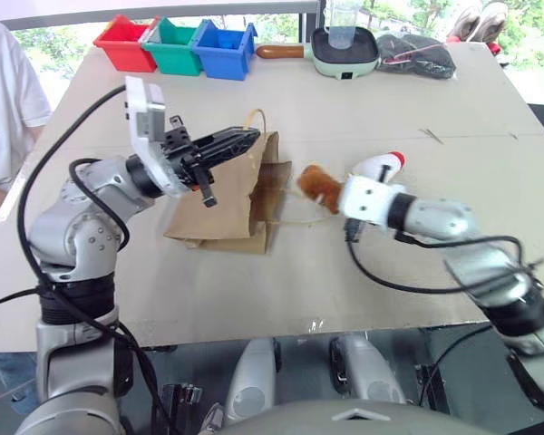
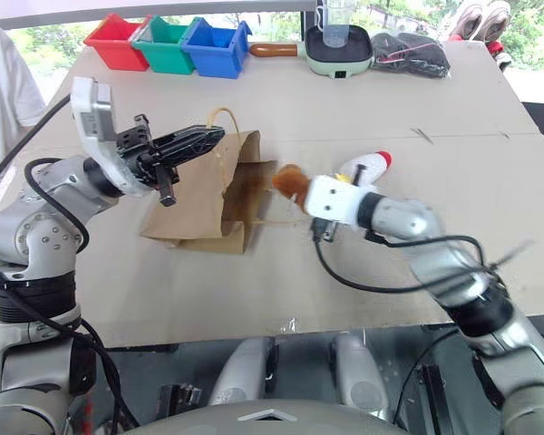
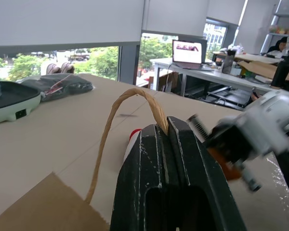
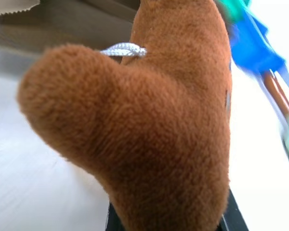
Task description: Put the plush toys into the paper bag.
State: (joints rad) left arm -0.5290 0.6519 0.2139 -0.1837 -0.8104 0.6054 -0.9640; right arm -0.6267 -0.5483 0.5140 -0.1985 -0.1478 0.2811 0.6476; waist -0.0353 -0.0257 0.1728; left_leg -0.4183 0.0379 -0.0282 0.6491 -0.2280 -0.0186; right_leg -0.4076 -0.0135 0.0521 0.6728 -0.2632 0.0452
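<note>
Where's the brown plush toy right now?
The brown plush toy is clamped in the right gripper at table centre, just right of the brown paper bag's open mouth; the white plush toy lies behind it.

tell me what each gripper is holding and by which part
Left gripper pinches the paper bag by its handle loop. Right gripper grips the brown plush toy at its base.
</note>
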